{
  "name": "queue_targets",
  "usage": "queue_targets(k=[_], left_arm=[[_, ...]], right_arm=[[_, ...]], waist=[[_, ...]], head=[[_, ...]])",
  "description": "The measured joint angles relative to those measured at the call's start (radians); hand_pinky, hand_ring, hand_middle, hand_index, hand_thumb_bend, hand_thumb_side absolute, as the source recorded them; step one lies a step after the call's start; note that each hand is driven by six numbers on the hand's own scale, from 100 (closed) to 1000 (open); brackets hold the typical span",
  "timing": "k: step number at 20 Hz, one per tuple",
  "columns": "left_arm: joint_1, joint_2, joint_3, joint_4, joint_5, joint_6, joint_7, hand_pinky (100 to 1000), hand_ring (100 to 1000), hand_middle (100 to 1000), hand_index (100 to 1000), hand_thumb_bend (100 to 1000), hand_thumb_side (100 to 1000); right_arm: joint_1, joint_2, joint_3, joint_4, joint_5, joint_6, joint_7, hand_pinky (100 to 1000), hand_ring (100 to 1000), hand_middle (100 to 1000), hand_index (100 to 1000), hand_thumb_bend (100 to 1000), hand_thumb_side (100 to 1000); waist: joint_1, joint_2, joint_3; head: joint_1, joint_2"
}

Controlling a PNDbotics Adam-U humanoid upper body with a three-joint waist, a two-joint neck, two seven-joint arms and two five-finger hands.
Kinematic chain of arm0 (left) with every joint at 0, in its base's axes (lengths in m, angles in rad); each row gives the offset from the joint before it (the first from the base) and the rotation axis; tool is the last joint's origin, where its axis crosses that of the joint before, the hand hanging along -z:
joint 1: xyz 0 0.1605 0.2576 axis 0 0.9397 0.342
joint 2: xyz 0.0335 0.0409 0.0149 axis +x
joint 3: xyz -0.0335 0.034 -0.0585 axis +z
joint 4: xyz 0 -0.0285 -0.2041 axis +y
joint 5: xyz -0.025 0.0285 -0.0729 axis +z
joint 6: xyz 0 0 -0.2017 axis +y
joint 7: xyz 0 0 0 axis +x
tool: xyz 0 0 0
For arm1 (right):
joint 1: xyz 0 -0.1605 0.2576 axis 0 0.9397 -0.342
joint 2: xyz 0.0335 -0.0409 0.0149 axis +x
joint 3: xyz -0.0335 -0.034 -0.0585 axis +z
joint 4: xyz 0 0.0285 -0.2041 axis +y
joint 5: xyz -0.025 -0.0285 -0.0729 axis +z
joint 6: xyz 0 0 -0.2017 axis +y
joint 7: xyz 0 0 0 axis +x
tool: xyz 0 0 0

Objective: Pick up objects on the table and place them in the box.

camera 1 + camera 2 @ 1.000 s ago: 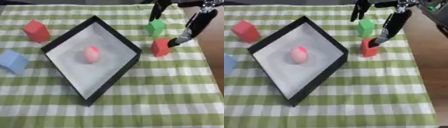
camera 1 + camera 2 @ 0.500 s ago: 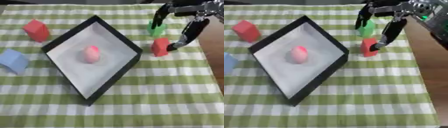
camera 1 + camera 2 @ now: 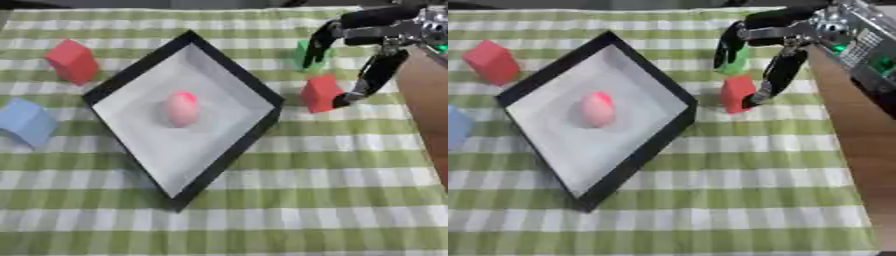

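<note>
We see the green-checked tablecloth (image 3: 262, 230) carrying a black-rimmed box (image 3: 229, 151), set cornerwise at the middle, with a pink egg-shaped object (image 3: 182, 108) inside. Our right hand (image 3: 773, 44) reaches in from the far right corner, spread wide: one finger (image 3: 729, 44) lies over the green block (image 3: 737, 65), another touches the small red block (image 3: 318, 93) by the box's right corner. A larger red block (image 3: 73, 61) sits near the far left edge, a blue block (image 3: 27, 121) at the left edge.

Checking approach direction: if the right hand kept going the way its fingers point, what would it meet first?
Probably the red block: the right hand has one finger pointing down beside it. Depth is unclear.
</note>
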Motion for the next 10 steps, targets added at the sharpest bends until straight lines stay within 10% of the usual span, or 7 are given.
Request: queue_targets(k=[10], left_arm=[[0.0,0.0,-0.001,0.0,0.002,-0.001,-0.003,797,870,779,862,344,744]], right_arm=[[0.017,0.031,-0.006,0.063,0.044,0.004,-0.042,821,717,707,754,557,122]], waist=[[0.0,0.0,0.002]], head=[[-0.002,0.002]])
